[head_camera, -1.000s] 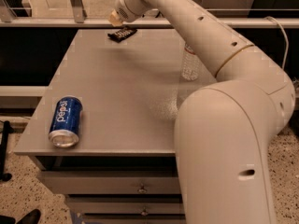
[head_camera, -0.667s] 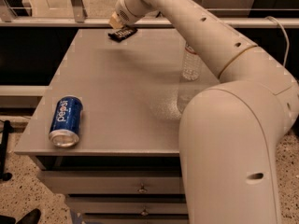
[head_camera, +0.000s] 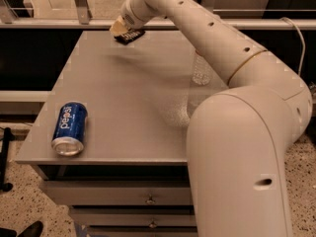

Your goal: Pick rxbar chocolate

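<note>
The end effector (head_camera: 120, 28) is seen at the far edge of the grey surface (head_camera: 123, 98), well beyond the Pepsi can (head_camera: 69, 128) and a little to its right; it is set at the left end of the rxbar chocolate (head_camera: 131, 35), touching it or just beside it; whether it is released or clenched cannot be told. The rxbar chocolate is laid flat on the surface, well apart from the Pepsi can and close to the far edge, with its long axis at a slant to that edge; pale lettering is carried on the dark wrapper, but no word of it can be read. The Pepsi can is laid on its side near the front left corner of the surface, with its silver end turned toward the front edge; the word "pepsi" is printed in white on the blue wall and is run along the length of the can. A clear water bottle (head_camera: 200, 72) is stood to the right of the Pepsi can and farther back, well apart from it; it is partly covered by the white arm (head_camera: 217, 48), and no label can be made out on it. Below and to the right of the Pepsi can, drawer fronts (head_camera: 113, 194) with small metal pulls are seen under the surface.
</note>
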Motion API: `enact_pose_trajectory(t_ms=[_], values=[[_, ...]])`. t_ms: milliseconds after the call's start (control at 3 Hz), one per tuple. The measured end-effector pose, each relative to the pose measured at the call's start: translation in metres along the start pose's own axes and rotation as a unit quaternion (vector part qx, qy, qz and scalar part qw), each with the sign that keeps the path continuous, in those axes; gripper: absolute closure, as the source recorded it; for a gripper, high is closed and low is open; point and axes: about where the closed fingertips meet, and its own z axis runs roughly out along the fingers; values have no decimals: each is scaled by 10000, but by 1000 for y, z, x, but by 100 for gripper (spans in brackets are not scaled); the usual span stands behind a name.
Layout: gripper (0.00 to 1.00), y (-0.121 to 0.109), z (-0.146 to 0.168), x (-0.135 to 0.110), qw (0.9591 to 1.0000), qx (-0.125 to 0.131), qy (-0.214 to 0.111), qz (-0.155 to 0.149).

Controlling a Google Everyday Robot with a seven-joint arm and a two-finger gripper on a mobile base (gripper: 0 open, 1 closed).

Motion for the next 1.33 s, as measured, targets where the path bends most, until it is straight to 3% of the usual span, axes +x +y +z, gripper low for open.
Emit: enact_pose_trajectory(t_ms=[333, 1000, 1333], values=[[0, -13, 24, 4, 9996, 213, -65, 162], [0, -30, 68, 20, 9961, 460, -94, 741], [0, -34, 80, 24, 9946, 511, -107, 893]])
